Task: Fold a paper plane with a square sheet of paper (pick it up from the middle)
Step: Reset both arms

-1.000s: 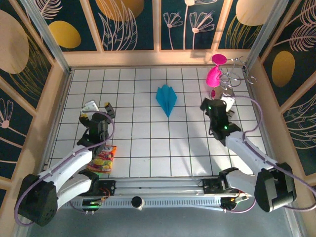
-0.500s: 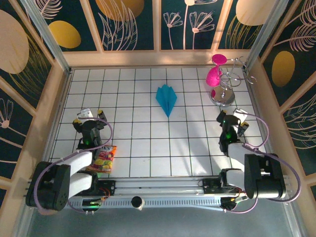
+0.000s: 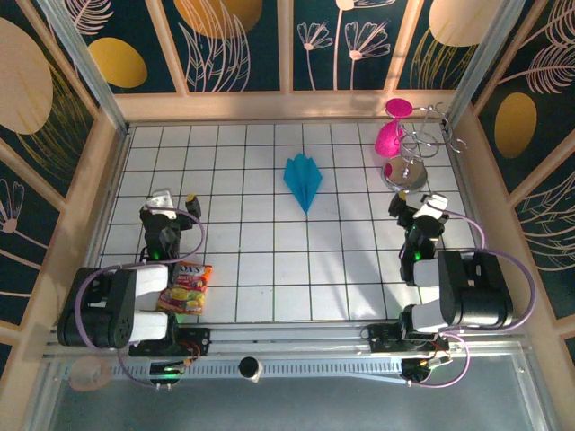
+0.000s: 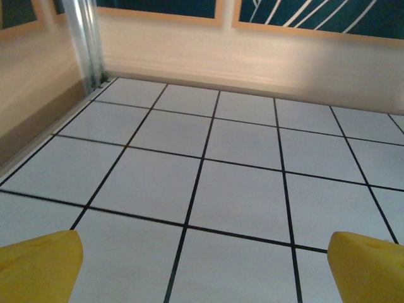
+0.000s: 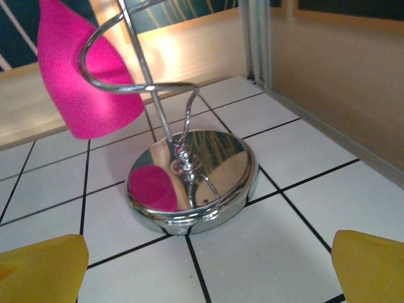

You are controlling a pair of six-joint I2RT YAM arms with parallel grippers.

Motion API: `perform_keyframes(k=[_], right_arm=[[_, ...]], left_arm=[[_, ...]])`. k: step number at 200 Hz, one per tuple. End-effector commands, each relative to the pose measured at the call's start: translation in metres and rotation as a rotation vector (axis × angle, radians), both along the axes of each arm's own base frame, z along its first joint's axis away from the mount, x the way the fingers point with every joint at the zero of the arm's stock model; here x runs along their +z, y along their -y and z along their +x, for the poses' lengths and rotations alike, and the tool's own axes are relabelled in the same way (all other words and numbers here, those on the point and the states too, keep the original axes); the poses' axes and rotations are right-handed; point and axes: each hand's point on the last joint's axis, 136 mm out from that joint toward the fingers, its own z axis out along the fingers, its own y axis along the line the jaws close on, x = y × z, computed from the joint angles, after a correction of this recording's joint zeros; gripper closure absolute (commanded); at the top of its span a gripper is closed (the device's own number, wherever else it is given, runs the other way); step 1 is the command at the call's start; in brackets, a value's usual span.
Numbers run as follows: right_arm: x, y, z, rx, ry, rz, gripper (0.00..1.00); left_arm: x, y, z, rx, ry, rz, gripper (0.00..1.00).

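Observation:
The turquoise paper plane (image 3: 303,180) lies flat on the tiled table at the centre back, its nose pointing toward the near edge and its pleated tail toward the back wall. My left gripper (image 3: 171,203) is folded back at the near left, far from the plane, open with nothing between its yellow fingertips (image 4: 38,265). My right gripper (image 3: 417,208) is folded back at the near right, also open and empty, its yellow fingertips (image 5: 369,265) wide apart just in front of the chrome stand.
A chrome goblet stand (image 3: 406,160) with one pink goblet (image 5: 79,69) stands at the back right, its round base (image 5: 192,180) close ahead of my right gripper. A red-and-yellow snack packet (image 3: 184,289) lies near the left arm's base. Wooden walls enclose the table.
Both arms have drawn back toward their bases and folded up. The grippers stayed open. The paper plane has not moved.

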Motion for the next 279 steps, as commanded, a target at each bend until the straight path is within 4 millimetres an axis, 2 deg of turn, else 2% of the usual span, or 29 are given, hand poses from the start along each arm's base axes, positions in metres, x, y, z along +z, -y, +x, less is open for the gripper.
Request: perform_keyframes(k=[1, 67, 99, 141, 194, 233, 256, 279], right_arm=[[0.022, -0.006, 0.010, 0.049, 0.095, -0.023, 0.02], [0.017, -0.009, 0.017, 0.064, 0.061, -0.031, 0.02], [0.012, -0.014, 0.028, 0.081, 0.021, -0.044, 0.01], [0.011, -0.014, 0.027, 0.083, 0.022, -0.043, 0.01], [0.011, -0.015, 0.028, 0.085, 0.019, -0.044, 0.01], [0.011, -0.014, 0.028, 0.084, 0.019, -0.044, 0.01], [0.011, -0.014, 0.028, 0.084, 0.020, -0.043, 0.01], [0.011, -0.014, 0.028, 0.083, 0.019, -0.043, 0.01]], left_arm=[[0.027, 0.002, 0.011, -0.039, 0.100, 0.046, 0.01], [0.010, -0.008, 0.018, -0.015, 0.100, 0.034, 0.01], [0.010, -0.008, 0.018, -0.030, 0.110, 0.026, 0.01], [0.011, -0.009, 0.013, -0.024, 0.129, 0.025, 0.01], [0.014, -0.022, 0.007, 0.058, 0.150, 0.013, 0.01], [0.014, -0.016, 0.006, 0.021, 0.152, 0.023, 0.01], [0.009, 0.004, 0.013, -0.104, 0.123, 0.049, 0.01], [0.009, -0.004, 0.018, -0.052, 0.111, 0.035, 0.01]])
